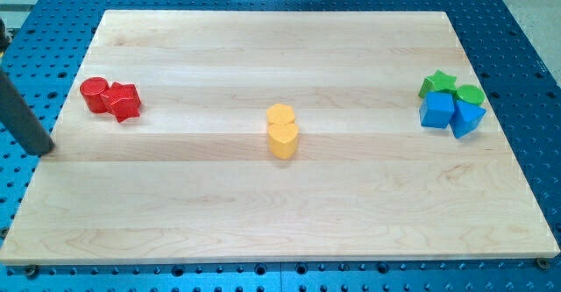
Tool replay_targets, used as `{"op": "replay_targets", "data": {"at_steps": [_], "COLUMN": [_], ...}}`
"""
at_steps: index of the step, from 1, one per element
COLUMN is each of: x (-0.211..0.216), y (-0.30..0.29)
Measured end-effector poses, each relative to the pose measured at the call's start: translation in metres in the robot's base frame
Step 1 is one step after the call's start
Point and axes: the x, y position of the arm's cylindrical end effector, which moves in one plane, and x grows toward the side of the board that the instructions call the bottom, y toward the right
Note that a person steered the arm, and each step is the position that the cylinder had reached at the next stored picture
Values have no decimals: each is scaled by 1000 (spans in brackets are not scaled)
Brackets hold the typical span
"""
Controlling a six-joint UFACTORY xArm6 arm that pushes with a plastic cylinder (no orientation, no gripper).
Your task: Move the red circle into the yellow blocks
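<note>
No hand is carried by the arm; it ends in a dark rod, so nothing is held, and my tip [44,150] is set down at the far left edge of the worktop [280,222], touching no block; the rod's upper part is cut off by the view's left edge. The red circle [93,94] lies near the left side, up and right of my tip, pressed against a second red block [124,102] whose shape is hard to make out; two yellow blocks [281,131] are seen touching at the centre, well apart from the red pair; their shapes are unclear. At the right, a green star [437,84], a green block [471,94], a blue cube [436,110] and another blue block [467,117] are clustered together.
</note>
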Motion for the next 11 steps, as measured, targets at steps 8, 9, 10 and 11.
{"op": "replay_targets", "data": {"at_steps": [8,9,10,11], "x": [-94,-87,-85,-84], "y": [60,116,142,149]}}
